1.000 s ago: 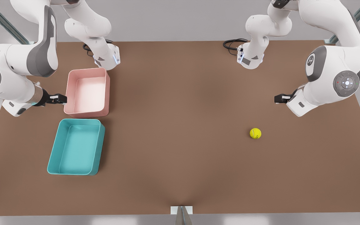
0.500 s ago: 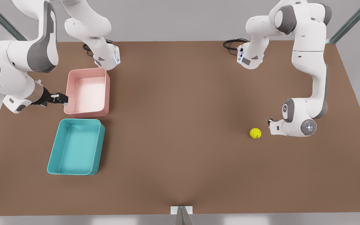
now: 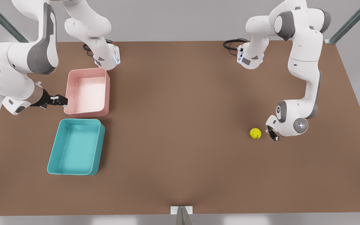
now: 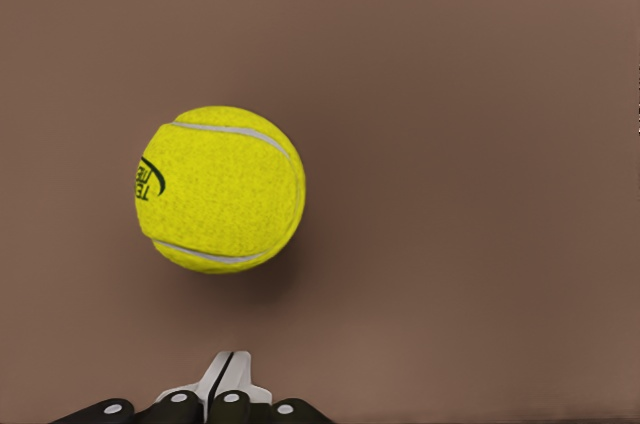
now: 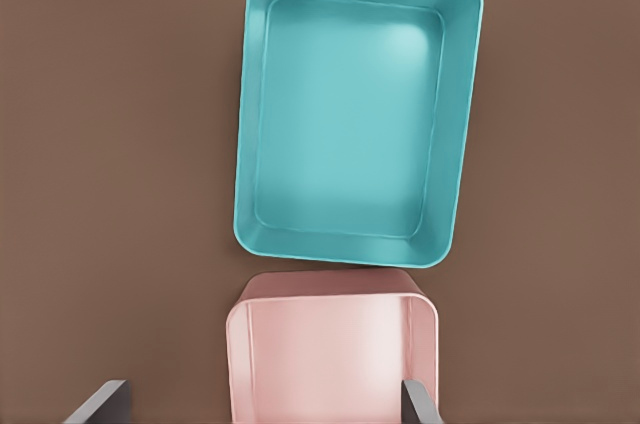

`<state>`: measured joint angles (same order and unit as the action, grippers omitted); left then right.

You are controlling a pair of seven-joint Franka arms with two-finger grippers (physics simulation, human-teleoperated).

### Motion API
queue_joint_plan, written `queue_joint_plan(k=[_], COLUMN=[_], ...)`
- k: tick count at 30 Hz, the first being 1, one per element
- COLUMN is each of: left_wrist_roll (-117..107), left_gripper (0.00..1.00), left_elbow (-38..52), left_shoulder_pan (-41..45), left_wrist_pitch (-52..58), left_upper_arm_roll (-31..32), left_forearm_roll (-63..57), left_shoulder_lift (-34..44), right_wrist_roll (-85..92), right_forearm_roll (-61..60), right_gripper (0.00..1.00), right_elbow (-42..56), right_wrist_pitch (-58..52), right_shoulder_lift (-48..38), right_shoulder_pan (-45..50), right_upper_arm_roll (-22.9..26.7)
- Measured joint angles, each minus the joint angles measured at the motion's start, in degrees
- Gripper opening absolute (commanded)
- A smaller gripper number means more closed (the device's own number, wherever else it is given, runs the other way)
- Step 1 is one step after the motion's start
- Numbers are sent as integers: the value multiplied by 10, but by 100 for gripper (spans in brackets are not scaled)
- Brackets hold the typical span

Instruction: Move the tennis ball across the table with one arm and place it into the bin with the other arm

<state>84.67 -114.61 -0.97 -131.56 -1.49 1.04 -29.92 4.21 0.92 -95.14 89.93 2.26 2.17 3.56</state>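
Tennis ball (image 3: 255,133) sits alone on the brown bench (image 3: 180,140), left hand (image 3: 272,133) just beside it

Left hand's fingers are pressed together, not touching the ball. Well apart, toward the front view's left, the teal bin (image 3: 76,147) lies beside a pink tray (image 3: 87,92); right hand (image 3: 60,100) hovers by the pink tray's edge with fingers spread wide. Grey wall behind, black cables (image 3: 233,43) at the bench's far edge

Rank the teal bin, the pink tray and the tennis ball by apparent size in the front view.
1. Teal bin, largest.
2. Pink tray, slightly smaller.
3. Tennis ball, by far the smallest.
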Motion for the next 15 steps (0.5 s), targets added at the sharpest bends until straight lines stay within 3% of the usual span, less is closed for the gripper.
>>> queue_joint_plan(k=[4, 10, 13, 15], left_wrist_roll=[31, -56, -107, -137], left_gripper=[21, 21, 21, 21], left_elbow=[-1, 3, 10, 81], left_shoulder_pan=[38, 109, 108, 109], left_wrist_pitch=[-13, -25, -23, 31], left_upper_arm_roll=[2, 93, 98, 63], left_forearm_roll=[1, 2, 3, -7], left_shoulder_lift=[-6, -5, 10, 58], right_wrist_roll=[0, 0, 1, 1], right_forearm_roll=[-1, -2, -3, -3], right_gripper=[100, 100, 100, 100], right_elbow=[0, 0, 0, -1], right_wrist_pitch=[0, 0, 0, 0], right_shoulder_lift=[1, 2, 3, 3], right_shoulder_pan=[2, 4, 4, 3], right_upper_arm_roll=[0, 0, 0, 0])
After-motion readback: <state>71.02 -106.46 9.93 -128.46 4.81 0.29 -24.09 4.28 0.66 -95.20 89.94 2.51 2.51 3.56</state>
